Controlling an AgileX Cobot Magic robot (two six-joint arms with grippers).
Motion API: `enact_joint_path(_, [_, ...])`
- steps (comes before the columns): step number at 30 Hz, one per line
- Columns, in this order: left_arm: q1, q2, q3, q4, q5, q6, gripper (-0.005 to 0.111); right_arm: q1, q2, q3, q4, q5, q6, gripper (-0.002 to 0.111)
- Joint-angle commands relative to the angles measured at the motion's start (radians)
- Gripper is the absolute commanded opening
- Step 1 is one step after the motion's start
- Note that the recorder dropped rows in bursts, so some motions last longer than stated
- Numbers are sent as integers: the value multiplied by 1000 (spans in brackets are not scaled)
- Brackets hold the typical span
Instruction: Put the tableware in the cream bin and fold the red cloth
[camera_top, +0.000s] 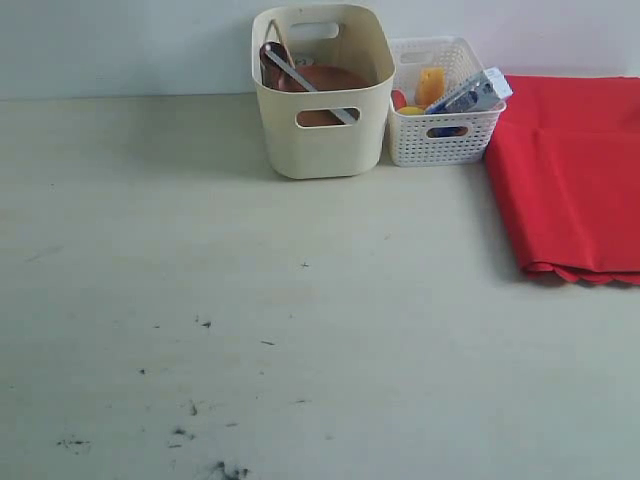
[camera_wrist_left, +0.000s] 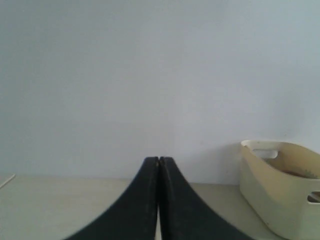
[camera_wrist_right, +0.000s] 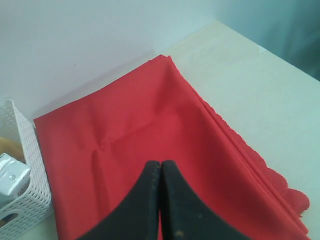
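Observation:
The cream bin (camera_top: 322, 92) stands at the back of the table and holds the brown wooden plate (camera_top: 322, 80), a metal knife (camera_top: 318, 88) and a dark spoon (camera_top: 270, 55); its side also shows in the left wrist view as cream bin (camera_wrist_left: 280, 187). The red cloth (camera_top: 575, 175) lies folded in layers at the right, scalloped edge toward the front. My left gripper (camera_wrist_left: 159, 161) is shut and empty, pointing at the wall. My right gripper (camera_wrist_right: 161, 164) is shut with nothing in it, above the red cloth (camera_wrist_right: 150, 135). Neither arm shows in the exterior view.
A white lattice basket (camera_top: 443, 105) beside the bin holds a milk carton (camera_top: 472, 94) and yellow food; its corner, the white lattice basket (camera_wrist_right: 22, 165), appears next to the cloth. Dark specks mark the table's front left (camera_top: 200, 420). A wall backs the table.

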Motion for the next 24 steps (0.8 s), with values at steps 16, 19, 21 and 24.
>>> enact_joint_path(16, [41, -5, 63, -14, -7, 7, 3, 3, -6, 2, -1, -4, 0, 0])
enact_joint_path(19, [41, -5, 63, 36, 12, -27, 3, 3, -6, 2, -1, -4, 0, 0])
enact_joint_path(21, [43, -5, 63, 175, 38, -146, 3, 3, -6, 2, -1, -4, 0, 0])
enact_joint_path(24, [43, -5, 63, 371, 69, -345, 3, 3, -6, 2, -1, -4, 2, 0])
